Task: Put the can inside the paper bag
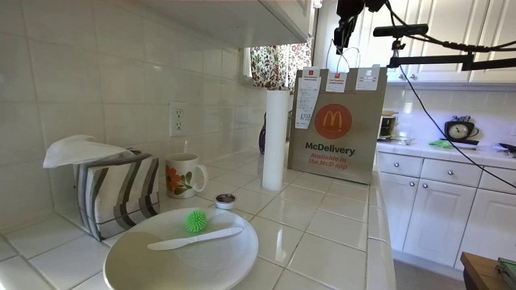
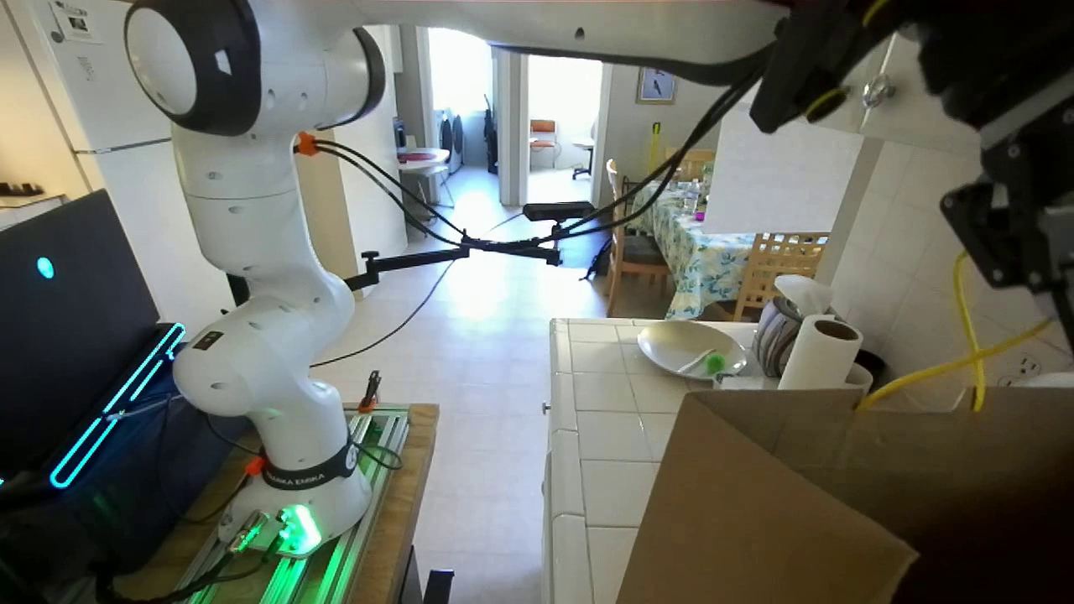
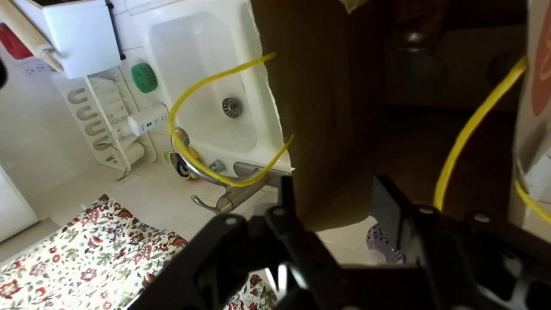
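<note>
Gripper (image 3: 333, 183) | jaws well apart, empty | above paper bag (image 1: 338, 139)

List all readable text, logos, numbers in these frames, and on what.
"McDelivery": paper bag
"Available in the McD app": same bag
Yellow "M" in a red circle: same bag
"A7", later digits unclear: receipt on the bag
"FRANKA EMIKA", first letter unclear: robot base
Too small or blurred: rest of receipt, bag stickers, clock face, fridge paper, laptop logo, white box.
</note>
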Robot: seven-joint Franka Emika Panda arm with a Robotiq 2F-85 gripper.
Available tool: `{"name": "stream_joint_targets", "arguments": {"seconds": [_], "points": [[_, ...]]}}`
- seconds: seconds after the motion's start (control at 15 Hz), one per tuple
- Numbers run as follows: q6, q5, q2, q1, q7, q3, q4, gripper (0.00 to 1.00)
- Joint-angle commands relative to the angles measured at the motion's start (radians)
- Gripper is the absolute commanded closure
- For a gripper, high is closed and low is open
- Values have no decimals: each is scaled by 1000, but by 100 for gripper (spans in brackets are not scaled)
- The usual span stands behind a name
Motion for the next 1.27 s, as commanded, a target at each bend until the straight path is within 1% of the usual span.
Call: {"name": "stream_joint_targets", "arguments": {"seconds": [0.0,0.13,0.2,0.33,0.47,0.6,0.73,0.8,1.2], "points": [[-215,50,-89,29,-87,33,63,17],[-373,54,-136,46,-156,56,106,3],[-444,51,-155,54,-183,67,129,0],[-588,98,-196,70,-265,79,175,0],[-644,203,-235,84,-274,76,204,0],[-669,313,-269,97,-229,71,195,0],[-690,430,-309,105,-193,75,144,0],[-673,341,-272,97,-224,77,190,0],[-673,351,-276,93,-220,81,182,0]]}}
